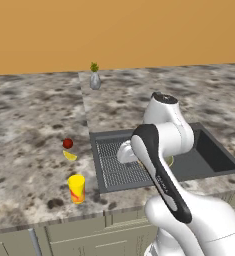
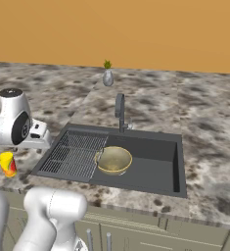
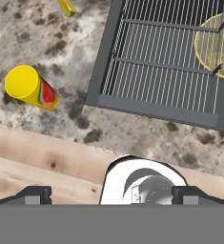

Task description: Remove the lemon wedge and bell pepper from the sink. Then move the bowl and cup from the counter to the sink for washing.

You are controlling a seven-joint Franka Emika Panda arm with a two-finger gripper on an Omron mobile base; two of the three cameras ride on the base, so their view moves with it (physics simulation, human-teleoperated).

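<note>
The olive-gold bowl [image 2: 113,160] sits inside the dark sink [image 2: 179,169], just right of the ribbed drainboard [image 2: 72,153]. On the counter left of the sink lie the dark-red bell pepper [image 1: 67,144] and the yellow lemon wedge [image 1: 70,156], with the yellow cup [image 1: 76,188] standing nearer the front edge. My gripper [image 3: 112,194] hangs open and empty above the counter's front edge, between the cup [image 3: 31,88] and the drainboard [image 3: 166,62]. In the hand view the lemon wedge [image 3: 67,7] is at the top and the bowl [image 3: 218,45] at the right.
A grey arched faucet [image 2: 120,112] rises behind the sink. A grey vase with a green plant [image 1: 94,77] stands at the back of the marbled counter [image 1: 29,120]. My own arm covers most of the bowl in the left base view.
</note>
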